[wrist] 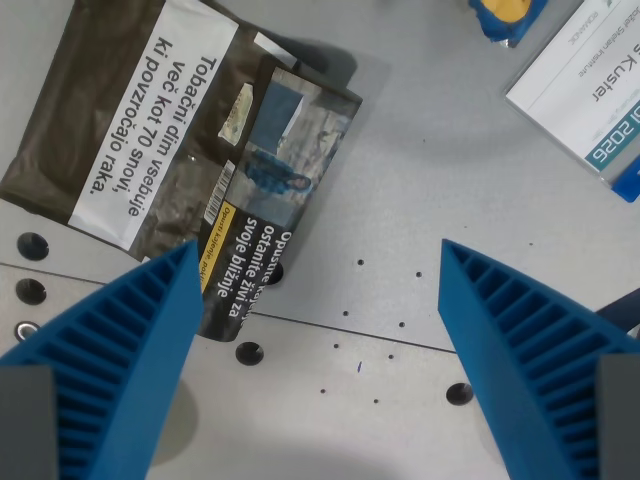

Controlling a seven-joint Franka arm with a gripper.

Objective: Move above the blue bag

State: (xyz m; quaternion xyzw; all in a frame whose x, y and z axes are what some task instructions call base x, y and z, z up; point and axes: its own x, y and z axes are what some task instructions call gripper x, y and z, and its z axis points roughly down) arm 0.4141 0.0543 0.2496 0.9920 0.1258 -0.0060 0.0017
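The gripper [320, 300] fills the bottom of the wrist view with its two blue ribbed fingers, one [115, 360] rising from the lower left and the other [530, 350] from the lower right; they stand wide apart with the lower end of a dark tobacco pouch between them, beside the left finger, and otherwise bare grey table [400, 180]. The table there is a metal plate with a seam running across it, several small dots and a few round holes. Just above and beside the left finger's tip lies the dark tobacco pouch [275, 190], tilted, with a photo panel, a yellow strip and white warning text on black; its lower end reaches close to that fingertip, and whether they touch cannot be told. Under it, spreading to the upper left of the frame, is a larger brownish-olive tobacco pouch [90, 120] carrying a white label with black print. At the right edge, well apart from the pouches, a white card [590, 80] with blue print lies at an angle. The blue bag [507, 18] shows only as a small blue and yellow corner at the top edge, right of centre, far from the open fingers.
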